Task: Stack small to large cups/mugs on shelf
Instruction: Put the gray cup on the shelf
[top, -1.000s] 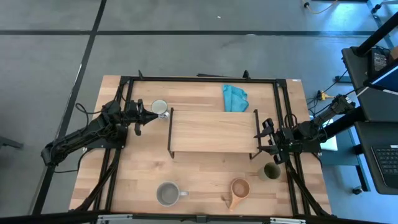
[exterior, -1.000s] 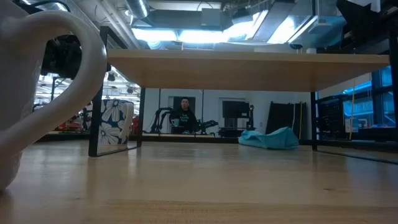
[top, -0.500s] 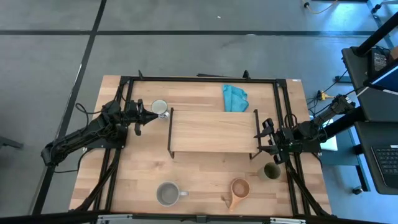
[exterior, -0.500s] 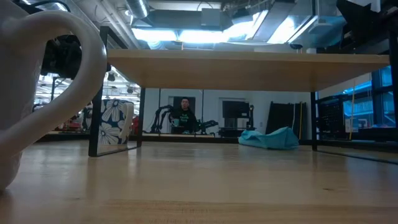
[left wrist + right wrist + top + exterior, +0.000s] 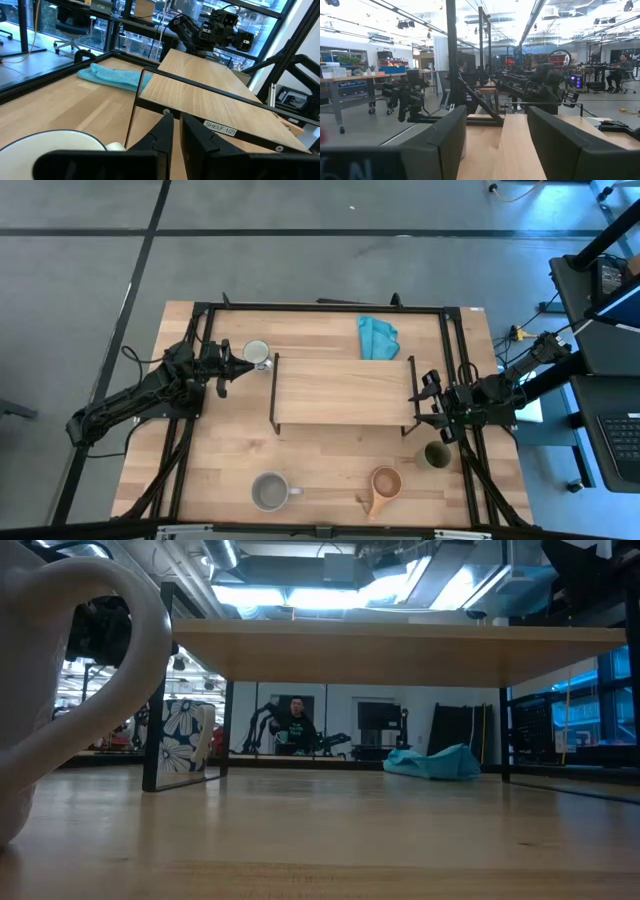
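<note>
The shelf stands mid-table on black wire legs, nothing on its board. A white cup sits beyond its left end, a grey mug and a brown wooden cup near the front edge, and an olive-green cup at the front right. My left gripper is shut, level, close beside the white cup, pointing at the shelf. Whether it touches the cup does not show. My right gripper hangs open at the shelf's right end, its fingers wide over the board.
A teal cloth lies behind the shelf at the far edge. Black frame rails run around the table. In the low view the grey mug fills the near left. A person sits in the room beyond.
</note>
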Controlling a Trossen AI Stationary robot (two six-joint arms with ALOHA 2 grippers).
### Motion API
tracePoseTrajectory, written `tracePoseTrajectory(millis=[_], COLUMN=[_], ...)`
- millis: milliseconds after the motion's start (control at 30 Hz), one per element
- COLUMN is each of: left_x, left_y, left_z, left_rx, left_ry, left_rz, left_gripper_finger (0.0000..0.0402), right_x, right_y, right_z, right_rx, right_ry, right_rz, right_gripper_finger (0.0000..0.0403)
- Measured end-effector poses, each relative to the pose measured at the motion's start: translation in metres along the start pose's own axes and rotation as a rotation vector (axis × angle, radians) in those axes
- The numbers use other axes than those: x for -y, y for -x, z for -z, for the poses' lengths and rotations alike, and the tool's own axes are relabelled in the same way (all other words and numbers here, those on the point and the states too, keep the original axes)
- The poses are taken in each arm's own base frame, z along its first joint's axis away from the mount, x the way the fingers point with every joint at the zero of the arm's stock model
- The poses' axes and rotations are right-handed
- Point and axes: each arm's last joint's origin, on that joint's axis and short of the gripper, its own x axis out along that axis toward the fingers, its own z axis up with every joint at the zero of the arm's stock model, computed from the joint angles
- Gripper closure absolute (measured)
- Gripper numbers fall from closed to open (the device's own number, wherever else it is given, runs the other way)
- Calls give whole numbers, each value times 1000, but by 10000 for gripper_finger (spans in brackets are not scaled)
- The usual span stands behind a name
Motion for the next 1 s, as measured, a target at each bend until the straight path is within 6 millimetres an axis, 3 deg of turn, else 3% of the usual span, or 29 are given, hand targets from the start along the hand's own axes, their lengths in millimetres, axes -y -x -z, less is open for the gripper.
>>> tracePoseTrajectory(millis=[600,733,1000], left_x=[0,0,0], left_y=[0,0,0], left_z=[0,0,0], left_rx=[0,0,0], left_ry=[0,0,0], left_rz=[0,-1,0], left_gripper_finger=[374,374,374], right_x=[0,0,0], right_y=[0,0,0], right_z=[0,0,0], right_rx=[1,-1,-1], right_ry=[4,115,131], right_rz=[0,14,17], right_gripper_finger=[190,190,190])
